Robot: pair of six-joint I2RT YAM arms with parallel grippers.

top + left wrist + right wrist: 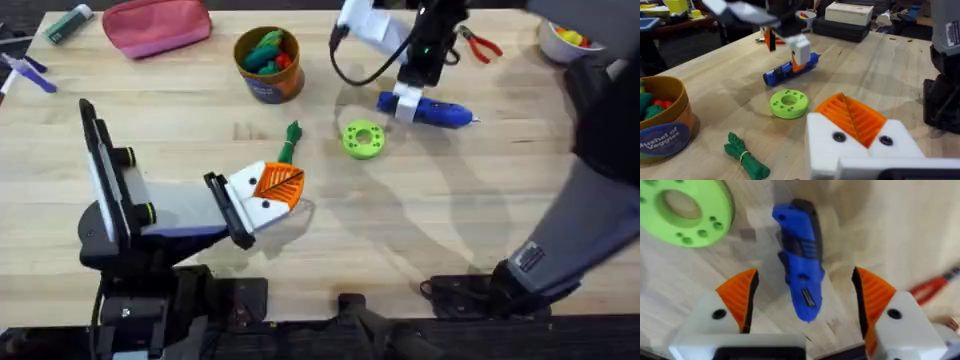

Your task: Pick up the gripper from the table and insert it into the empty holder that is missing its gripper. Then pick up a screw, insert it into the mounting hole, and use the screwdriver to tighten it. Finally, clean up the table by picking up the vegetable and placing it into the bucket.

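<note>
Orange ribbed pads were seen nearest the arms' bases on the left gripper [268, 192], whose fingers lay pressed together with nothing between them, low over the table [200, 290]. Just beyond its tip the vegetable [290, 142] lay flat on the wood, dark green and tied at its middle; it was judged soft and light, best pinched across the tie. Beside it, the bright green disc [362, 139] rested with its holes up. Farther out, the screwdriver [801, 255] lay on its side on the table, with the right gripper [805, 300] poised directly above it, jaws spread wide to either side of the blue body and not yet touching it. A rigid, smooth plastic barrel was inferred, probably somewhat heavy for its size and liable to roll or slip; a hold across the thicker ribbed middle was judged safest, keeping the thin metal tip free. At the far side stood the bucket [268, 65], upright, with toy vegetables already inside, and red-handled pliers [482, 45] lay past the right arm.
</note>
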